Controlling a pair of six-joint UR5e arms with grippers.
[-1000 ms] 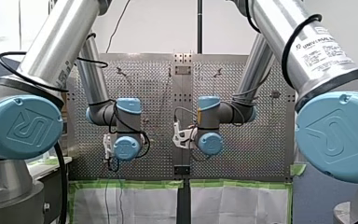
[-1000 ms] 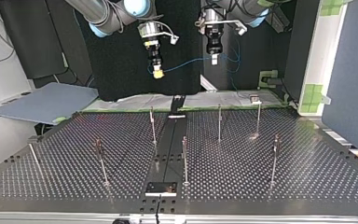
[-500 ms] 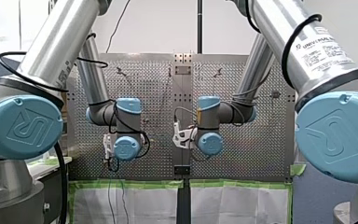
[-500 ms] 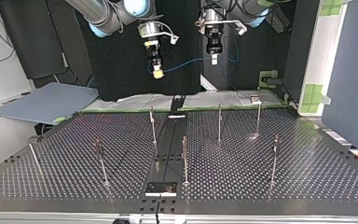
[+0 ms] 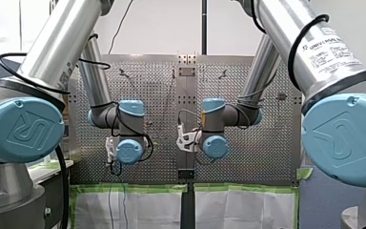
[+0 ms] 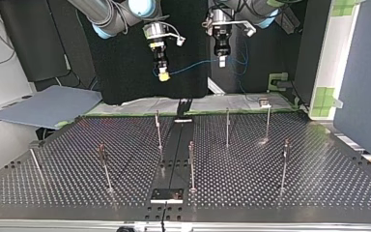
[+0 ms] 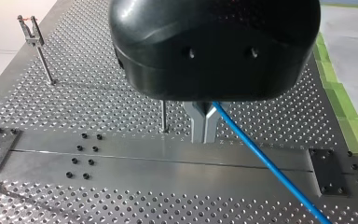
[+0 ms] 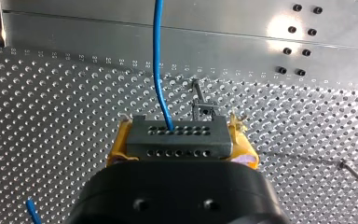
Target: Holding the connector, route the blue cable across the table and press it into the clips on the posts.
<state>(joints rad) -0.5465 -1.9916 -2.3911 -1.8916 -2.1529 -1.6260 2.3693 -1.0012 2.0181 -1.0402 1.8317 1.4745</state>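
Right gripper (image 8: 179,141) clamps the connector (image 8: 177,130), left gripper (image 7: 204,125) pinches the cable (image 7: 261,158), both well above the posts (image 6: 192,164). Best keep the cable taut and come down level over a clip (image 8: 204,109).

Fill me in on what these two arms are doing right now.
Both arms hold the blue cable in the air above the perforated table. My right gripper, with yellow pads, is shut on the grey connector at the cable's end. My left gripper pinches the cable further along. None of the posts carries cable yet.
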